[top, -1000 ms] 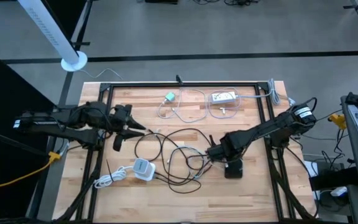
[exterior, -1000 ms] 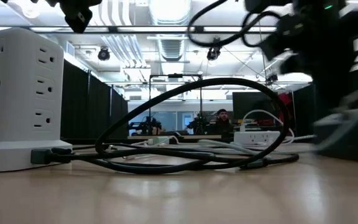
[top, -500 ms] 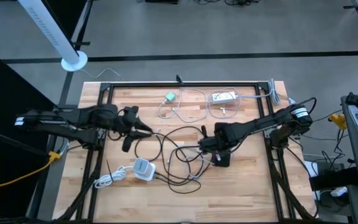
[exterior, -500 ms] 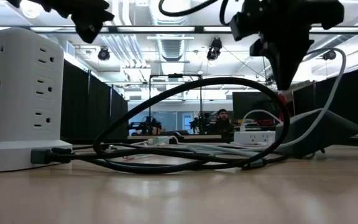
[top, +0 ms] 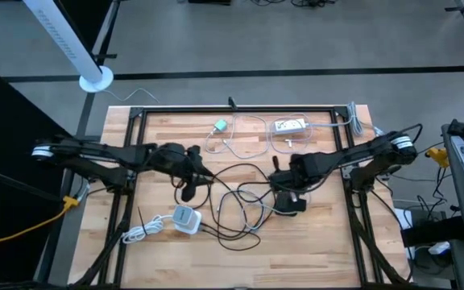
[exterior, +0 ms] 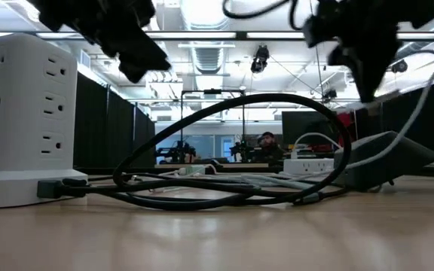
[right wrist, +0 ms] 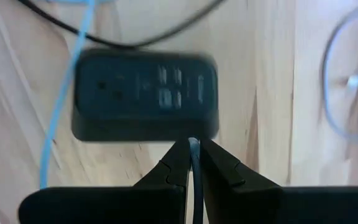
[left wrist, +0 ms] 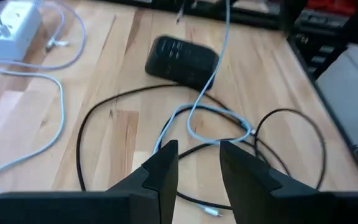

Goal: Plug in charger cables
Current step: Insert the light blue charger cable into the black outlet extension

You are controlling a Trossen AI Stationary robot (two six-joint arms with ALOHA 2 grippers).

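Note:
A long black cable (top: 232, 197) lies in loose loops mid-table, and one loop arches up (exterior: 239, 105). My right gripper (top: 280, 185) hovers just above a black box with ports (right wrist: 145, 96) and is shut on a pale cable. My left gripper (top: 193, 179) hangs open over the loops at centre-left, touching nothing. Between its fingers (left wrist: 199, 165) I see the black cable, with a pale cable (left wrist: 210, 112) lying beyond. More white cables (top: 240, 137) lie at the far edge. My right gripper pinches a thin stretch of the pale cable (right wrist: 193, 155) between its two fingers, which point down at the table. The cable runs along the fingers toward the wrist. In the low view it arcs down beside the gripper (exterior: 270, 7).
A white cube adapter (top: 185, 219) with a coiled white cord sits near the front left. A white tower power strip (exterior: 25, 113) stands close to the low camera. A white oblong power strip (top: 290, 126) lies at the far edge. The black box (exterior: 383, 158) rests tilted.
My left gripper has travelled toward the table's right, to above the cable loops. My right gripper has moved toward the far edge and up, still holding the pale cable. The black box has shifted a little toward the far edge.

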